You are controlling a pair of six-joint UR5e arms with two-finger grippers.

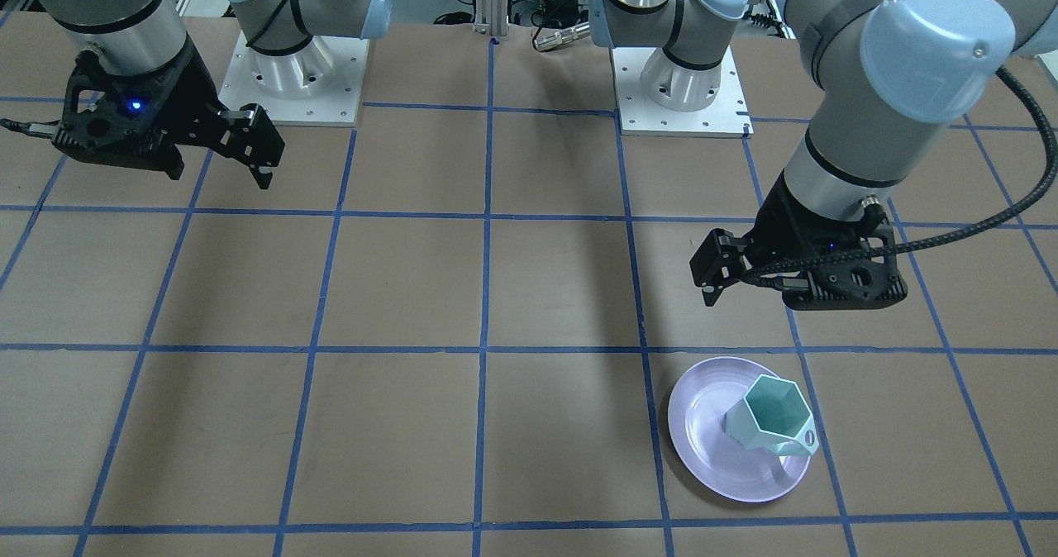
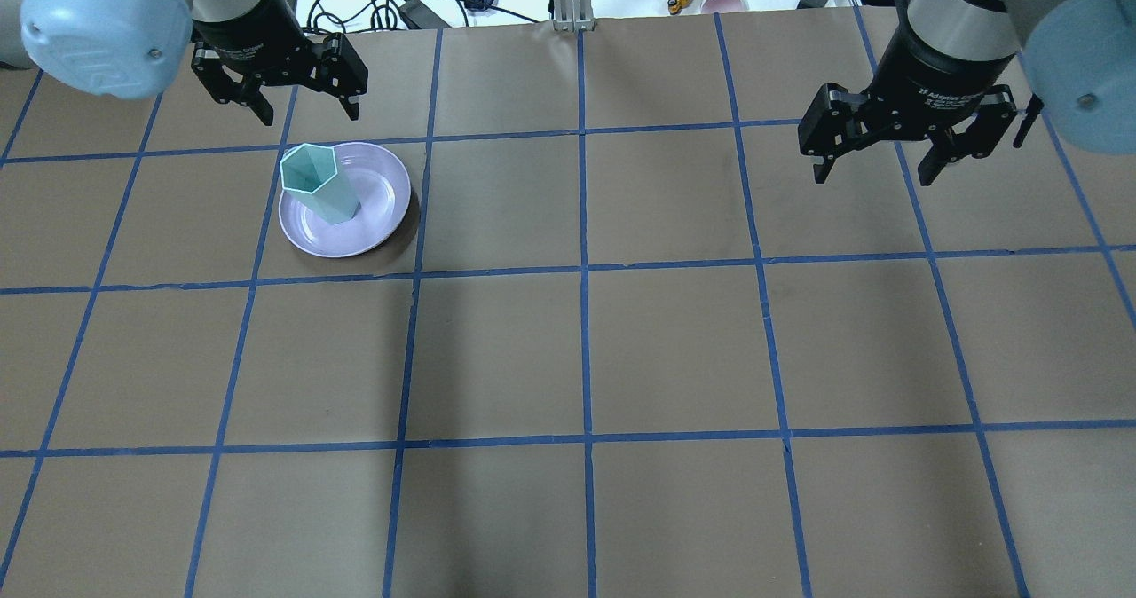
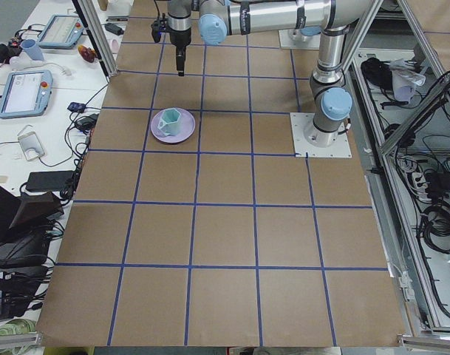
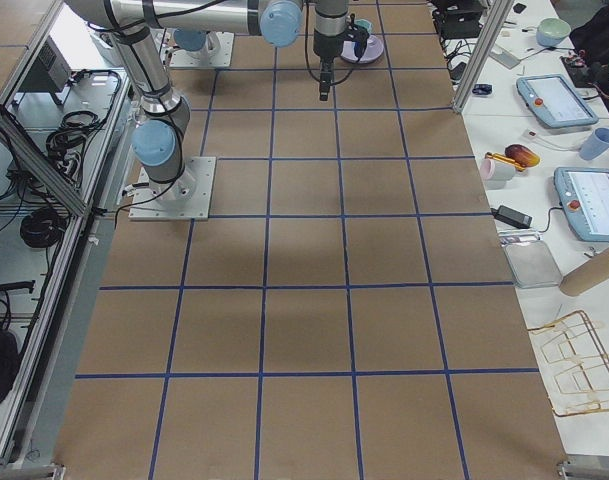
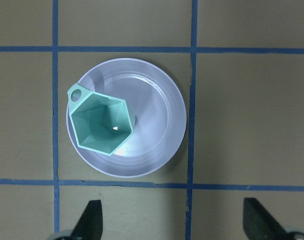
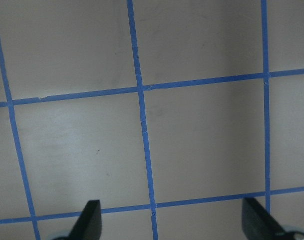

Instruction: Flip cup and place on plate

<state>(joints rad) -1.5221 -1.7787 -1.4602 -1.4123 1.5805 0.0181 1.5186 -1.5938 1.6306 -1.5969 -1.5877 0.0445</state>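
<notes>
Left tool [image 2: 311, 117] spread, hovering, seemingly above plate [image 2: 380, 197]

cup [image 2: 321, 192] upright on plate [image 2: 380, 197] | plate on table [image 2: 674, 358], robot's left side

The right gripper [image 2: 874, 177] carries small white lettering, seemingly "Adaptive Gripper".

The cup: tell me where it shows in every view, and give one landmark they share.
Front-facing: the cup lower right.
Overhead: cup upper left.
Exterior left: cup upper left of centre.
Exterior right: cup at top edge, tiny.
Left wrist: cup left of centre.
Right wrist: not in it.
Landmark: the plate beneath it.
</notes>
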